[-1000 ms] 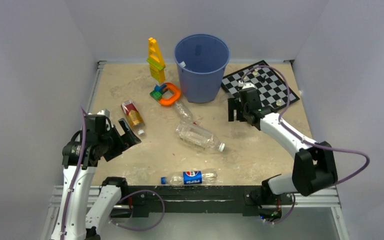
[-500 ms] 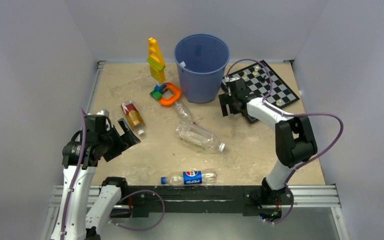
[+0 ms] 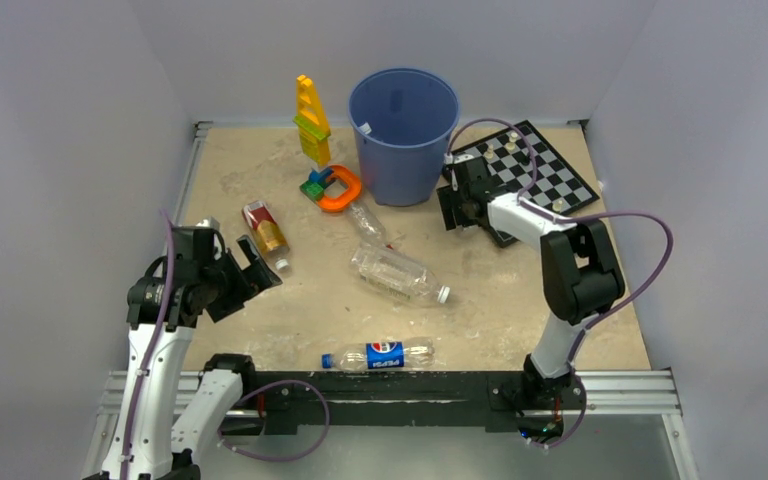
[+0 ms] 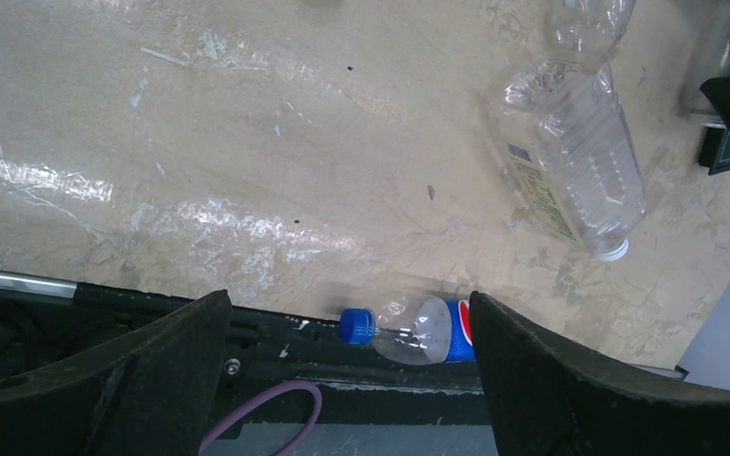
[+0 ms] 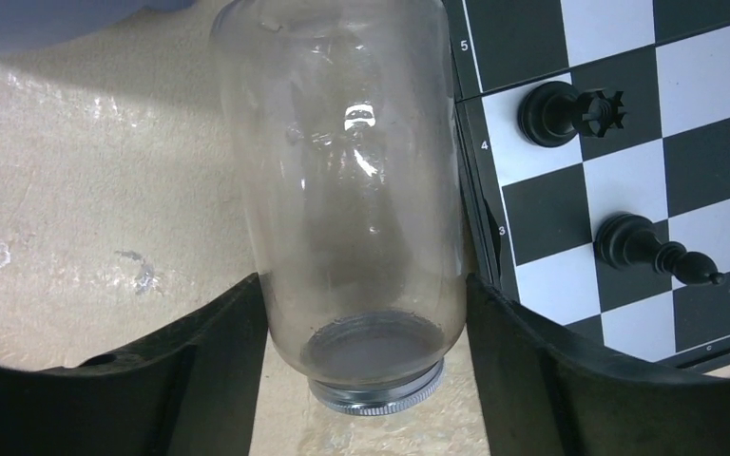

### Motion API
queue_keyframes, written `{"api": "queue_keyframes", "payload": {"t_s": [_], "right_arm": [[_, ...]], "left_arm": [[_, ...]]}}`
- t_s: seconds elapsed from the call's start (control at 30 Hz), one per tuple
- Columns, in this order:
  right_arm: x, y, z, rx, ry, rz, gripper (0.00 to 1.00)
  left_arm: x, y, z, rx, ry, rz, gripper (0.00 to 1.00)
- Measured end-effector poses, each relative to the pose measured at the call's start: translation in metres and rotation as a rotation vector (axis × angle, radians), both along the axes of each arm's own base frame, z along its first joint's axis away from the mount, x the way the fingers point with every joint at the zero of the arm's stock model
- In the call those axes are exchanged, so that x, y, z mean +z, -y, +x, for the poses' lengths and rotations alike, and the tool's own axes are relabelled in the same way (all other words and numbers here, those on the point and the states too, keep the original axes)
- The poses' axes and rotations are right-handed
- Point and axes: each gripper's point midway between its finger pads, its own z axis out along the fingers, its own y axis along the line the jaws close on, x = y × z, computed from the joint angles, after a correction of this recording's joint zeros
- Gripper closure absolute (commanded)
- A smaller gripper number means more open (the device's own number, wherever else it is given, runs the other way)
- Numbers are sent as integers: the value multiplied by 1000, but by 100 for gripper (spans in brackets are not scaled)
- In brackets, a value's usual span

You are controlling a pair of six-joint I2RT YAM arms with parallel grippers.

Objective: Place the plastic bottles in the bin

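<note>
Bottle in hand: a clear wide-mouthed bottle [image 5: 352, 190], smooth-walled, with a silver screw lid. I cannot tell whether it is plastic or glass.
Where: on the sandy table [image 3: 260, 170], touching or just beside the chessboard [image 5: 627, 142], near the foot of the bin [image 3: 405, 175].
Axis: it runs straight away from my right wrist, mouth toward me and base toward the bin. It looks to be lying down.
Right fingers: my right gripper [image 5: 363, 313] has one finger against each flank, with no gap showing.
Next move, as I judge it: lift clear of the bin's tall blue rim, which is on my left.
Left fingers: my left gripper [image 4: 349, 309] is spread wide and holds nothing, above bare table left of the Pepsi bottle [image 3: 380, 355].
Still out: a ribbed clear bottle [image 3: 397, 272], a small crumpled one [image 3: 367, 222] and an amber bottle [image 3: 265, 232].
</note>
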Motion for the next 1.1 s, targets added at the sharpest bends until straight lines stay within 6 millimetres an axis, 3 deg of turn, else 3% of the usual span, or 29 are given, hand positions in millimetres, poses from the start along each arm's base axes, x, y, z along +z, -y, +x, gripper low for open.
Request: {"api": "queue_keyframes", "payload": {"t_s": [0.1, 0.23, 0.33, 0.47, 0.57, 0.7, 0.8, 0.87, 0.93, 1.0, 1.1], "right_arm": [[1, 0, -3, -10, 10, 11, 48], [11, 4, -21, -24, 21, 40, 50], [33, 7, -35, -37, 62, 80, 51], [77, 11, -57, -61, 144, 150, 51], [125, 17, -77, -79, 239, 212, 51], [205, 24, -101, -90, 406, 322, 51], [287, 19, -104, -77, 571, 438, 50], [336, 13, -100, -57, 676, 516, 50], [370, 4, -93, -34, 740, 571, 49], [401, -10, -80, -8, 793, 619, 48], [431, -37, -48, 34, 832, 670, 49]], "left_arm": [[0, 0, 1, 0, 3, 0, 2], [0, 0, 1, 0, 3, 0, 2], [0, 0, 1, 0, 3, -1, 2], [1, 0, 1, -1, 6, -1, 2], [2, 0, 0, -1, 17, -2, 2], [4, 1, 1, -3, 28, -6, 2], [3, 1, 1, -4, 23, -6, 2], [3, 1, 1, -3, 22, -6, 3], [3, 1, 1, -4, 22, -8, 2], [3, 2, 1, -5, 22, -9, 2], [3, 1, 1, -4, 22, -7, 2]]}}
